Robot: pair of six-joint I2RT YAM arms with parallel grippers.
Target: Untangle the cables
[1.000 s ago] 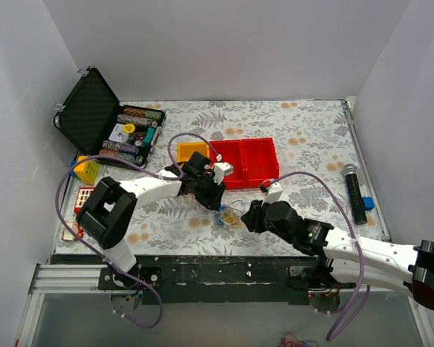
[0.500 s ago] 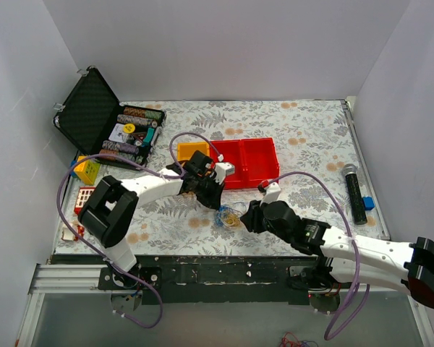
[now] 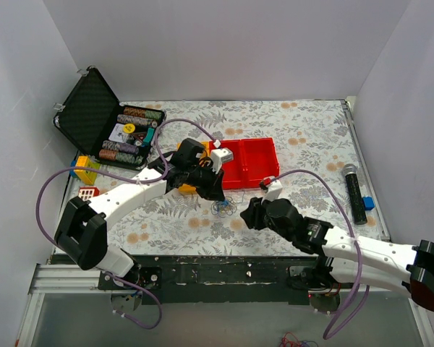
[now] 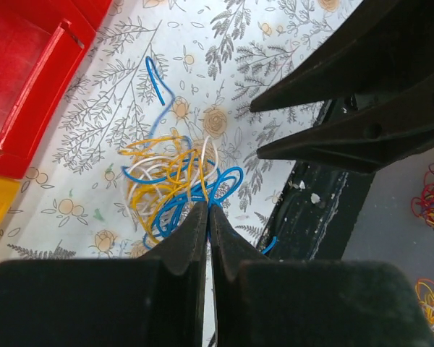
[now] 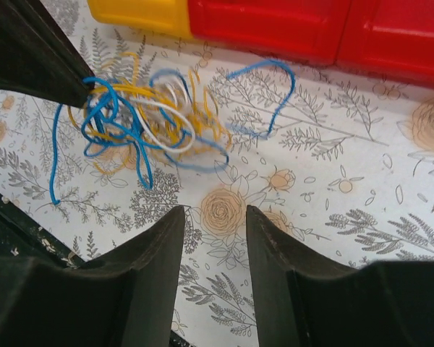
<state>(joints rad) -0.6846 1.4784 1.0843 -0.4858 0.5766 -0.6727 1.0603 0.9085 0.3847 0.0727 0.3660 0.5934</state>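
Your left claw (image 4: pixel 207 208) pinched together on strands of the cables (image 4: pixel 170 173) at its tip, your right claw (image 5: pixel 214 220) apart, cables just ahead

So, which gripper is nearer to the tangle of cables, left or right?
Left. The left gripper is shut on strands at the edge of the cables; the right gripper stands open beside them, a little apart, not touching.

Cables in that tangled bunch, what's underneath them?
Under the cables, only the flowery table cover shows through the loops. The left fingers pinch one edge of the bunch and cover it, so what is underneath there stays hidden.
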